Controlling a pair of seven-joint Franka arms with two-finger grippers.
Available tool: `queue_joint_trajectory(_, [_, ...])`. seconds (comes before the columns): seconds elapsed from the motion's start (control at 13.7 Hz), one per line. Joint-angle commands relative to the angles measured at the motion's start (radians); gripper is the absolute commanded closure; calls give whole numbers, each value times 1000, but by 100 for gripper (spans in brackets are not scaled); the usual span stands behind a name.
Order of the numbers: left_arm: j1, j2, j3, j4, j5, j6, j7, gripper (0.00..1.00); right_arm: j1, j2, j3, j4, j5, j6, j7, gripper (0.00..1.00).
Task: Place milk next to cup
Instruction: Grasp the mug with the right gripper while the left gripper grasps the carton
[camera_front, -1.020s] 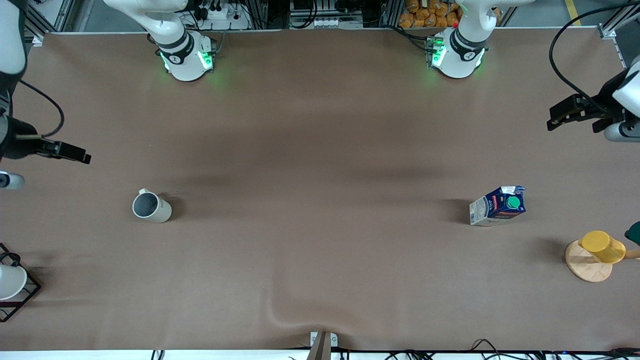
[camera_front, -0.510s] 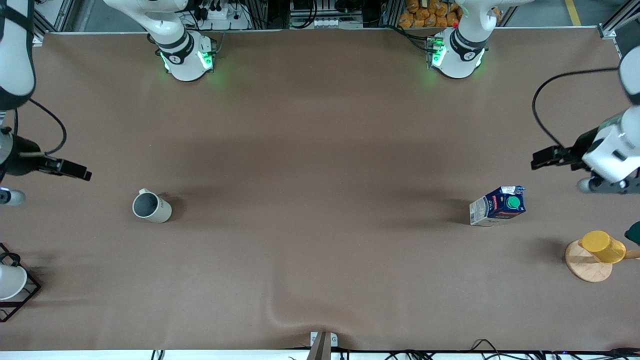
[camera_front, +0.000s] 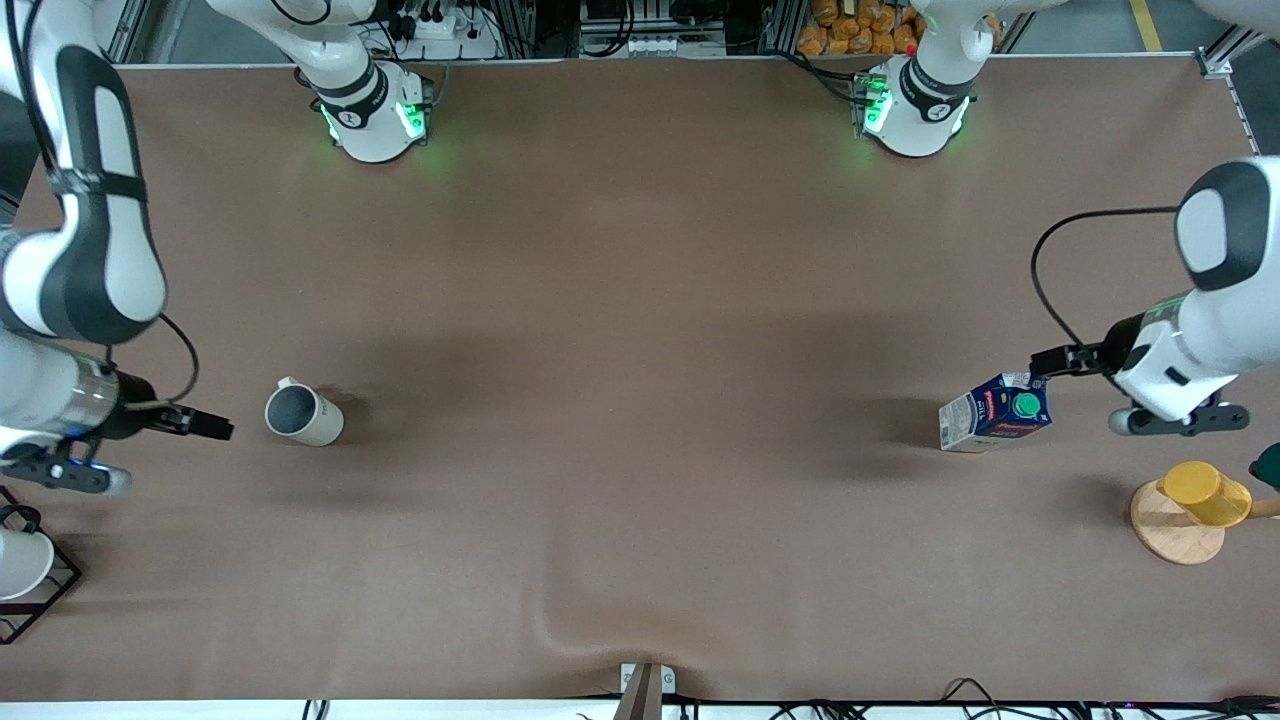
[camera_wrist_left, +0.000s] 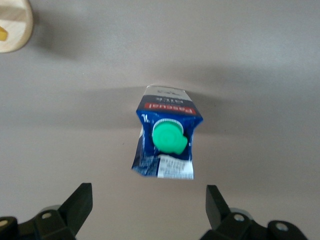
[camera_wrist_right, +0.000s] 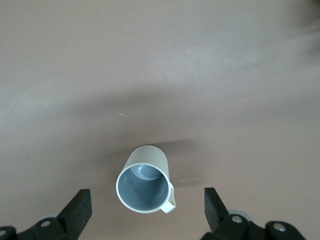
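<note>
The milk (camera_front: 995, 413), a dark blue carton with a green cap, stands upright toward the left arm's end of the table. It shows from above in the left wrist view as the milk (camera_wrist_left: 167, 135). My left gripper (camera_front: 1045, 362) hangs above and short of it, open, and the left gripper (camera_wrist_left: 148, 200) has nothing between its fingers. The cup (camera_front: 303, 415), an off-white mug with a grey inside, stands toward the right arm's end. My right gripper (camera_front: 215, 428) hovers well above and short of it, open. In the right wrist view the cup (camera_wrist_right: 145, 185) lies just ahead of the right gripper (camera_wrist_right: 146, 197).
A yellow cup (camera_front: 1203, 492) sits on a round wooden coaster (camera_front: 1170, 540) near the left arm's end. That coaster (camera_wrist_left: 15, 25) also shows in the left wrist view. A white vessel in a black wire frame (camera_front: 22, 570) stands at the right arm's end. The brown cloth (camera_front: 575, 635) wrinkles at the front edge.
Both arms have swung in from the table's ends. The left gripper has come down toward the milk, and the right gripper has come down toward the cup, both still well above. Milk and cup have stayed put.
</note>
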Motion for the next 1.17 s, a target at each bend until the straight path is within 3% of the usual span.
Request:
queue_joint_trajectory(0.0, [3, 7, -7, -5, -10, 41, -65, 0, 39, 26, 1, -43, 12, 71, 1, 0])
queue_joint_trajectory(0.36, [-8, 53, -7, -67, -9, 173, -80, 0, 42, 23, 1, -138, 12, 127, 1, 0])
queue_joint_trajectory(1.09, [-14, 65, -7, -103, 43, 184, -68, 0, 70, 59, -1, -246, 1, 174, 0, 0])
